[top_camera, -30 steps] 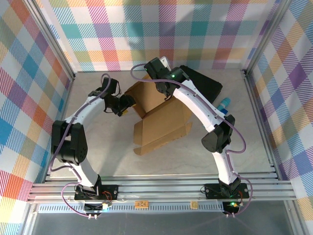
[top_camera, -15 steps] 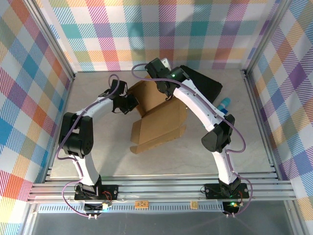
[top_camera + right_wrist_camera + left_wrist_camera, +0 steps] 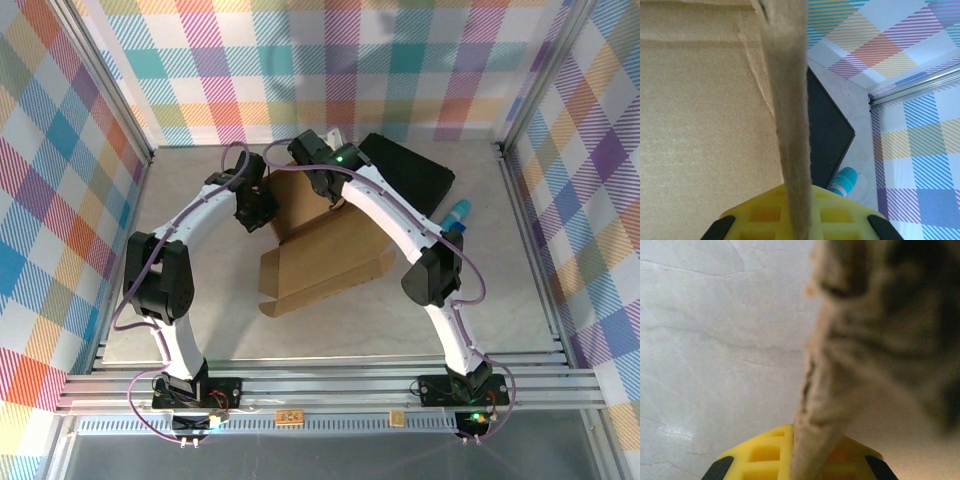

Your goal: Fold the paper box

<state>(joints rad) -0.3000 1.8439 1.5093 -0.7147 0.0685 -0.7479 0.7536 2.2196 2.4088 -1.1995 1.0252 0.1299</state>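
Paper box (image 3: 325, 258) lies partly folded in the middle of the table (image 3: 200, 300), its rear panel raised between the arms, just in front of the black case (image 3: 412, 172). The left gripper (image 3: 262, 210) is closed on the panel's left edge. The right gripper (image 3: 320, 186) is closed on its upper edge (in each wrist view the cardboard edge runs straight into the yellow gripper body).

Lab robot cell — plaid walls (image 3: 350, 60), aluminium rails (image 3: 330, 385).

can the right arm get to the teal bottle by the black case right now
Probably not yet: the right gripper looks clamped on an edge of the paper box, so it must let go first. The teal bottle lies uncovered beside the black case.
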